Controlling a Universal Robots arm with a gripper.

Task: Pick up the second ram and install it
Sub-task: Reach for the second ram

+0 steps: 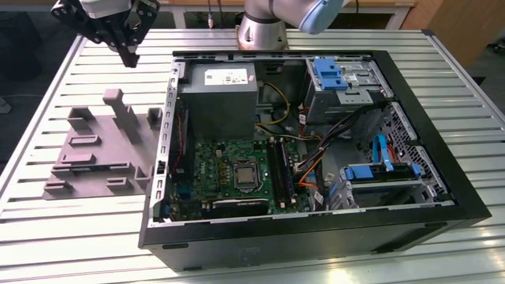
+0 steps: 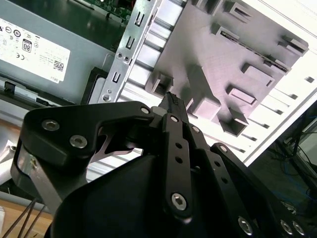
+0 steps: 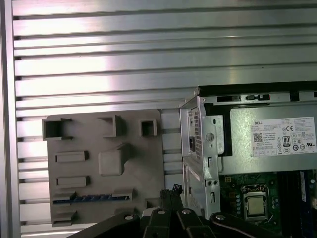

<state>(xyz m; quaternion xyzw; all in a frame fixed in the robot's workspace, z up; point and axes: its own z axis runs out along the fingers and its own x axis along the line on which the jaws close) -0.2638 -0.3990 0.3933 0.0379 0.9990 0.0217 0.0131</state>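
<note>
The second ram (image 3: pixel 91 198) is a thin dark stick standing on edge in a slot of the grey moulded holder (image 3: pixel 138 168). In the exterior view the holder (image 1: pixel 103 148) lies on the slatted table at the exterior view's left of the open computer case (image 1: pixel 316 228). My gripper (image 1: pixel 129 58) hangs high over the holder's edge, near the case. Its black fingers (image 2: pixel 171 101) are pressed together with nothing between them, and their tips (image 3: pixel 171 191) point down toward the holder's edge nearest the case. The long black motherboard slots (image 1: pixel 280 171) lie inside the case.
The silver power-supply box (image 1: pixel 221 94) fills the case's back corner, with the green motherboard and processor socket (image 1: pixel 246 176) in front of it. Blue drive brackets (image 1: pixel 327 74) and cables occupy the case's other side. Bare slatted table (image 1: pixel 87 231) surrounds the holder.
</note>
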